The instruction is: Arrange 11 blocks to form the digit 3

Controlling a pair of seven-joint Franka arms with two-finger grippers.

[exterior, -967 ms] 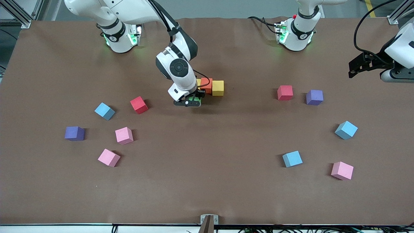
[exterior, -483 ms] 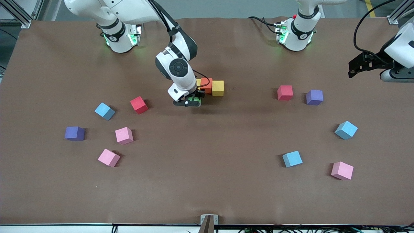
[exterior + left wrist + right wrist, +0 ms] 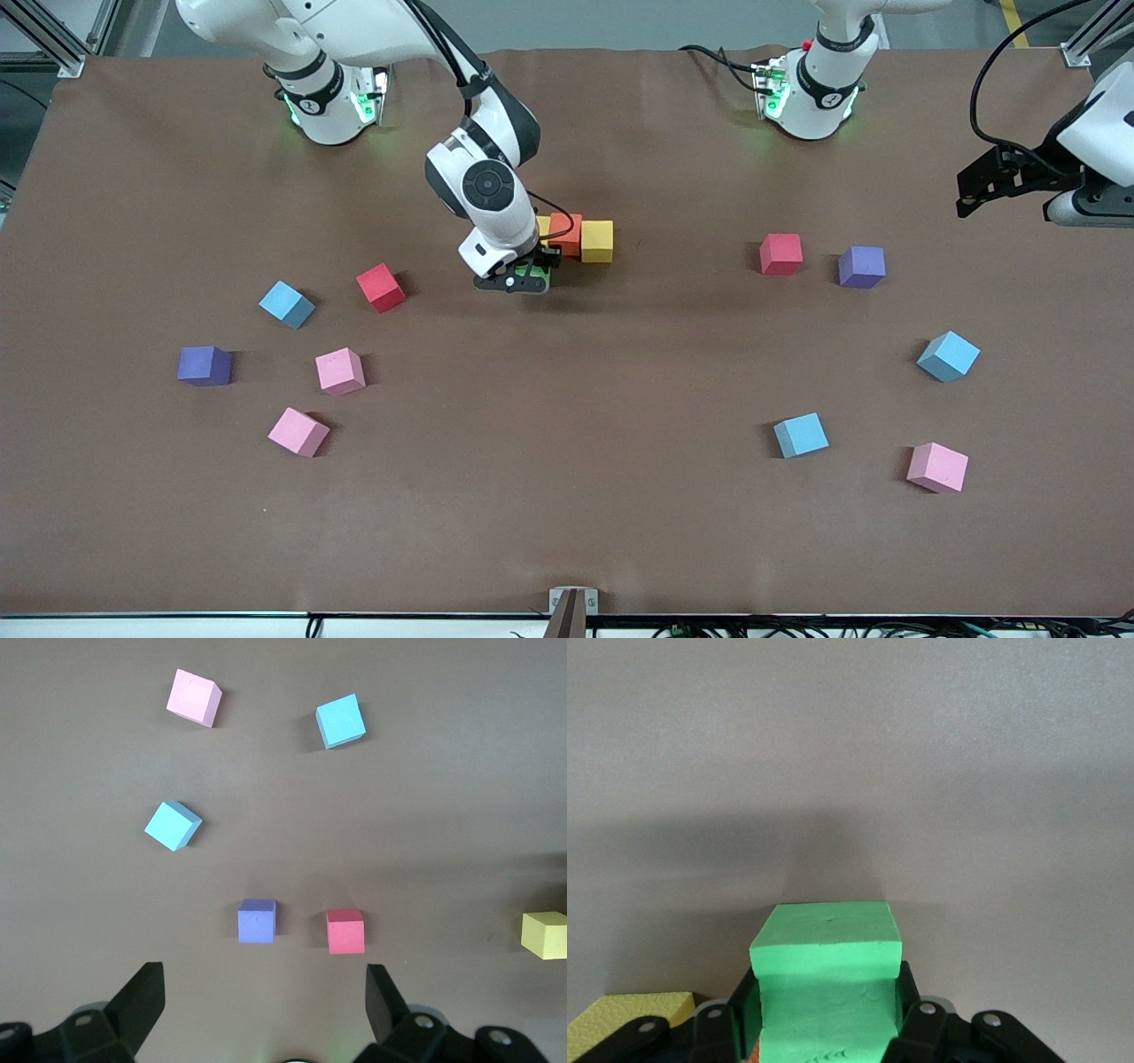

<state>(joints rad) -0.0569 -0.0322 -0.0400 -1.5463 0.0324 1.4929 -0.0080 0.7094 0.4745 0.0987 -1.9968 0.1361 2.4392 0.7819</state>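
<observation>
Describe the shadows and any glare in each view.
Front view: even light, short soft shadows beside cubes such as the red cube; no glare on the table. Left wrist view: faint shadows, sharp cubes. Right wrist view: a broad soft shadow on the table around the green cube in the right end effector.

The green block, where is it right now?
The green block sits clamped in the right gripper, mid-table, just nearer the front camera than the yellow-orange-yellow row.

Counting cubes: three pink [image 3: 340,370], three blue [image 3: 286,304], two red [image 3: 381,287], two purple [image 3: 205,365], two yellow [image 3: 597,241], one orange [image 3: 567,234], one green [image 3: 826,988].
</observation>
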